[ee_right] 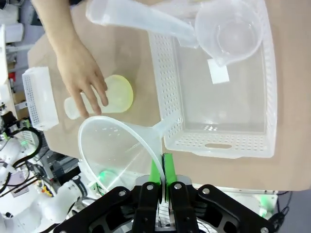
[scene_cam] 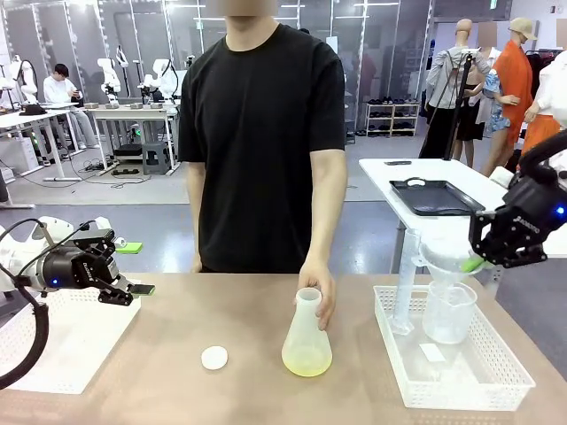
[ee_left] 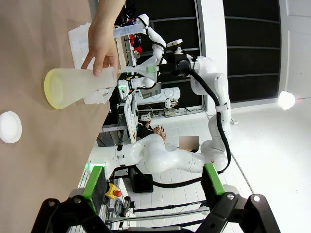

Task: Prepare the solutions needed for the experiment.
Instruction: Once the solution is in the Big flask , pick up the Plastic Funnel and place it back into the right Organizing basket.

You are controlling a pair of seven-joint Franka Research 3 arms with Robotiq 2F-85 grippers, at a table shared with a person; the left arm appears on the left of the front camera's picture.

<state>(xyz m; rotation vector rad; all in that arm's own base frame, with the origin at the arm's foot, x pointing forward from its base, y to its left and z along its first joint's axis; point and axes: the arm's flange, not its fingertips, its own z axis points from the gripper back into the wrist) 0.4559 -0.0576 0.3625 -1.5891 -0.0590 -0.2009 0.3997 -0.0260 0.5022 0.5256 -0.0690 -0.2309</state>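
Two claws flank open tabletop (scene_cam: 177, 319): left claw (scene_cam: 134, 268) spread by tray (scene_cam: 53, 359) edge, right claw (scene_cam: 475, 263) clamped on funnel (scene_cam: 440, 258) rim.

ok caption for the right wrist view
The right end effector grips a funnel by its rim while a person's hand holds the flask of yellow-green liquid beside a white basket

Grey floor (scene_cam: 115, 199), white workbenches (scene_cam: 133, 111) far left, shoe shelves (scene_cam: 392, 117) (low, against the back wall (scene_cam: 372, 53)), white side table (scene_cam: 416, 168) right
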